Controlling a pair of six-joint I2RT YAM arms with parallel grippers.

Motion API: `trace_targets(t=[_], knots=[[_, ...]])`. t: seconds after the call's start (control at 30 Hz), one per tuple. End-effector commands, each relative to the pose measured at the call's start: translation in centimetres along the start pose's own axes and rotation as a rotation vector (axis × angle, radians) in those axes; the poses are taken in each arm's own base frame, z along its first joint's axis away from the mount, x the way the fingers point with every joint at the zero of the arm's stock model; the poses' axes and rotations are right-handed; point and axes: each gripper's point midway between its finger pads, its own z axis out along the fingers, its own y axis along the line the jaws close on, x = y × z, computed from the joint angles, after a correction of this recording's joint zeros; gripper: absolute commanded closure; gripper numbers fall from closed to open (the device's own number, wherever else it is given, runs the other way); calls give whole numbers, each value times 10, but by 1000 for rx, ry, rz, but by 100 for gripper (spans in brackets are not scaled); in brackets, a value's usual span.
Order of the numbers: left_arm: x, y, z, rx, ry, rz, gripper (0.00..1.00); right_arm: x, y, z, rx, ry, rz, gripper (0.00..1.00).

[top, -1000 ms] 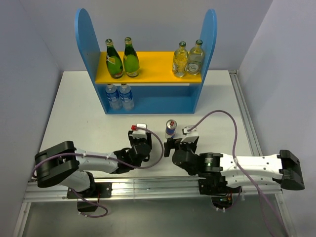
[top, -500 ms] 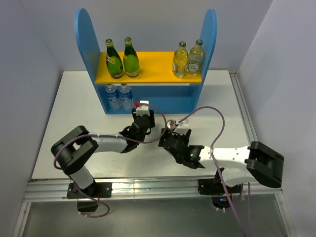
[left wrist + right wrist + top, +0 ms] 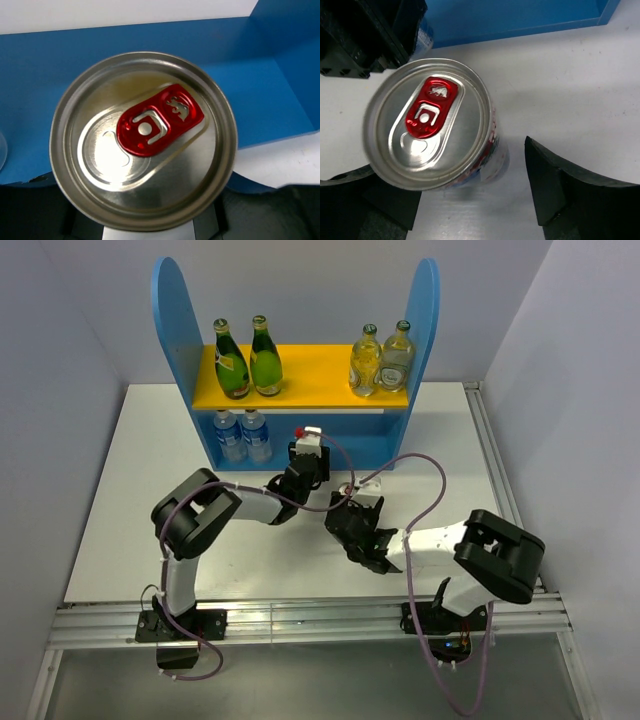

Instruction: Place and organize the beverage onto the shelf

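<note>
**Top view.** The shelf [image 3: 170,320] stands at the 12 o'clock end of the table [image 3: 130,490]. On its upper board [image 3: 310,375] I see the two green bottles [image 3: 232,362] upright at the 9 o'clock end. Two pale bottles [image 3: 366,362] stand upright at the 3 o'clock end. The two water bottles [image 3: 241,434] stand side by side on the lower level [image 3: 350,452], directly beneath the green pair. The left gripper [image 3: 308,460] is at the front edge of that level, near its middle, at 3 o'clock from the water bottles and apart from them. The right gripper [image 3: 347,505] is over the table at 5 o'clock from the left one, close to it.

**Left wrist view.** The left can [image 3: 142,140] fills the frame, lid up, its red tab [image 3: 159,120] pointing to 2 o'clock, with blue shelf behind it. I read the left gripper as clamped on this can, though the lid hides the fingers. I cannot tell whether the can's base rests on anything.

**Right wrist view.** The right can [image 3: 427,150] stands upright on the table just in front of the shelf, between the spread fingers [image 3: 560,190]. The finger at 4 o'clock is clear of the can wall, so I read this gripper as still closing, not yet holding the can. The left gripper and a strip of its can show at 11 o'clock.
</note>
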Motion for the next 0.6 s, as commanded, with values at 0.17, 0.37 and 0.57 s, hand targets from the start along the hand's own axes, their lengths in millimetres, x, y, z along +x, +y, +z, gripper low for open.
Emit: trace_targets(t=[0.17, 0.37, 0.57], knots=[[-58, -15, 34, 51, -166, -66, 100, -8, 7, 17, 25, -64, 34, 49], [-56, -10, 54, 39, -144, -66, 100, -4, 5, 21, 34, -55, 32, 88], [-47, -2, 75, -23, -68, -51, 100, -30, 5, 19, 40, -100, 65, 100]])
